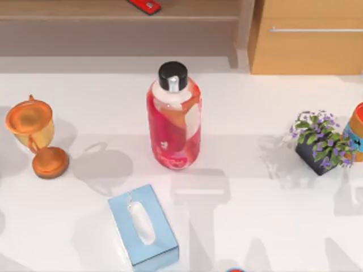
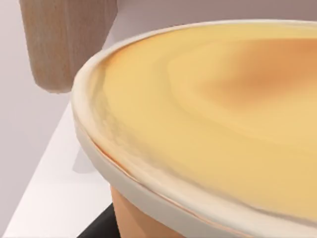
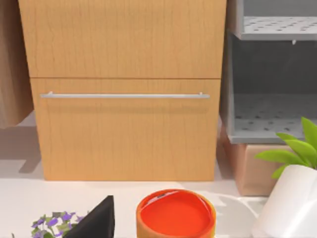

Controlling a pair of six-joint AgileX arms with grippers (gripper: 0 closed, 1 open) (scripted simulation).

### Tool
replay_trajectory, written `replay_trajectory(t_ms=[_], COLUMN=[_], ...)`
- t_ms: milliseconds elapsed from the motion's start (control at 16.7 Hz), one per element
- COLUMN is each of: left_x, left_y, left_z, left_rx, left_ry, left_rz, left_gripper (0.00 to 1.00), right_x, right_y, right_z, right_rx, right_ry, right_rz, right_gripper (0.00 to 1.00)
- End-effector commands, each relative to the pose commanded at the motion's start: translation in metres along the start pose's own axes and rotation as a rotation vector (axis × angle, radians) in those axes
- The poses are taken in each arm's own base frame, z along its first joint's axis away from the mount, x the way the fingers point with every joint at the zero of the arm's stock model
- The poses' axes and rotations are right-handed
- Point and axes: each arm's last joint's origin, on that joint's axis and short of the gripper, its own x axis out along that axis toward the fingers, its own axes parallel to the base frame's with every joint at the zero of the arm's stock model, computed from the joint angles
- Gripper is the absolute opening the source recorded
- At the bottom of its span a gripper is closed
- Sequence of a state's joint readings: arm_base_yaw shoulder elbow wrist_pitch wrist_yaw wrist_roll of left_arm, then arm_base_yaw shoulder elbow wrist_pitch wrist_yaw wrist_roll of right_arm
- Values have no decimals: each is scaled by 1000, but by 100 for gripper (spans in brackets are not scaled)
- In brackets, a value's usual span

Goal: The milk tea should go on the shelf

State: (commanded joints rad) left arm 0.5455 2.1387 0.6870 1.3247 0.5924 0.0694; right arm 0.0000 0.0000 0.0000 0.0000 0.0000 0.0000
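Left claw: left gripper is a dark sliver low beside the milk tea; whether wide, narrow or holding, cannot tell
Right claw: right gripper is a dark wedge over the table, facing the closed cabinet; its state cannot be told either
Milk tea: orange cup with a cream-yellow lid and pale rim; upright on the white table, close under the left wrist camera; a wooden upright stands behind it; not on the shelf
Shelf: open wooden shelf along the table's back edge, left of the cabinet; a red flat item lies on its board
Table centre: tall red-and-pink bottle with a black cap, upright
Front edge: blue tissue box, left of centre
Left edge: orange goblet-shaped cup
Right edge: purple-flowered pot plant; just beside it an orange cup with a glossy red top
Right of the cabinet: grey rack; white pot with green leaves in front of it
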Motion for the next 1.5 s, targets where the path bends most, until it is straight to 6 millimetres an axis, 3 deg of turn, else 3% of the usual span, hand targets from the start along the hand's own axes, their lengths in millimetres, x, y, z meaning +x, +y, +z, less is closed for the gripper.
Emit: replay_trajectory(t_ms=[660, 1080, 1500], left_x=[-1, 14, 40], left_y=[0, -7, -57], left_z=[9, 73, 133], left_rx=[3, 78, 28], left_ry=[0, -178, -220], left_rz=[2, -14, -63], left_gripper=[0, 0, 0], right_x=[0, 0, 0], right_y=[0, 0, 0], right_z=[0, 0, 0], right_rx=[0, 0, 0], right_ry=[0, 0, 0], right_rz=[0, 0, 0], right_gripper=[100, 100, 100])
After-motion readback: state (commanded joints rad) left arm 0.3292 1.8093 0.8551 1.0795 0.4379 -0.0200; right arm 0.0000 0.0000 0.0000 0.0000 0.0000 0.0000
